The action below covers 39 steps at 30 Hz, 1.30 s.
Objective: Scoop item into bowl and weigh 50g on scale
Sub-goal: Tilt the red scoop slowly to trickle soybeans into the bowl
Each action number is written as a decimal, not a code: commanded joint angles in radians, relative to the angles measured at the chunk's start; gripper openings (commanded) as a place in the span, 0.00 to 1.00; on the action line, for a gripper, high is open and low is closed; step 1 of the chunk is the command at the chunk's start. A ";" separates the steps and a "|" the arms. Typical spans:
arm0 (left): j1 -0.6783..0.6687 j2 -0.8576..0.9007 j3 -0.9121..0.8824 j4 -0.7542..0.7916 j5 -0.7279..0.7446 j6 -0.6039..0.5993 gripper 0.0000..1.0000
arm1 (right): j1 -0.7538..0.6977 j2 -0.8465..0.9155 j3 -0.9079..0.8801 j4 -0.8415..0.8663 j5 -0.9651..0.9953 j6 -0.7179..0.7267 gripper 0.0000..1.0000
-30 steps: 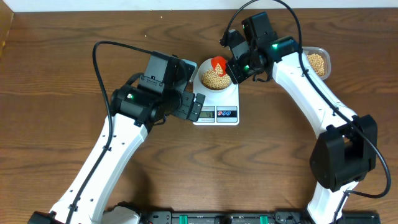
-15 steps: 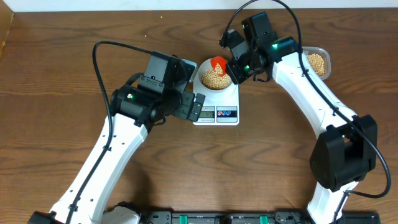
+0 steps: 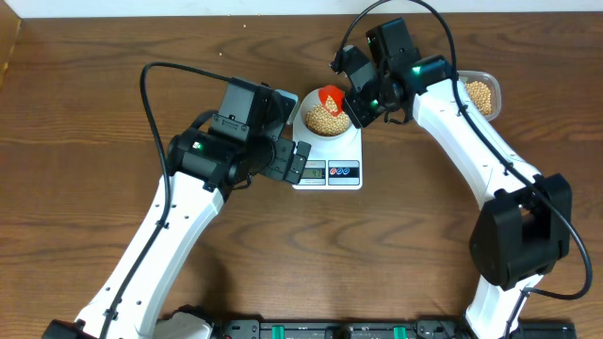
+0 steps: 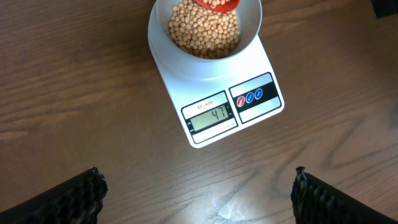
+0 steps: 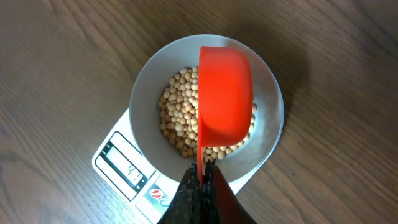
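Right claw point(image 5: 200, 186): shut tight on the thin handle of an orange scoop point(image 5: 225, 93), which hangs tipped over the bowl point(image 5: 267, 81). Left claw point(image 4: 198, 173): jaws spread wide, holding nothing, hovering over bare wood just in front of the scale point(image 4: 261, 118).

Beans point(image 5: 177, 118): most sit heaped in the bowl, and a few show in the scoop's mouth. More lie in a clear tub point(image 3: 480, 92) at the far right. The bowl sits centred on the scale; the display reads 47, just short of target.

Handling, as judged: the beans look hard, smooth, dry and light. They will roll, bounce and pour in small rushes. They are too small to pinch one by one, so the scoop must carry them, gripped at the handle and tilted gently for the last few. The bowl looks light and may slide on the smooth scale top if nudged; the rim is the place to hold it.

Surface: flat dark wood-grain table point(image 3: 94, 113) with a slight sheen. A spilled bean would travel far. Of the room, only a pale strip shows along the far edge.
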 commanded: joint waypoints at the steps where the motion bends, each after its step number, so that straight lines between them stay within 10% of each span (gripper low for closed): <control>1: 0.002 -0.005 0.007 -0.003 0.008 -0.008 0.97 | 0.003 -0.037 0.006 0.002 -0.001 -0.019 0.01; 39: 0.002 -0.005 0.007 -0.003 0.009 -0.008 0.97 | 0.000 -0.037 0.006 0.000 -0.020 -0.069 0.01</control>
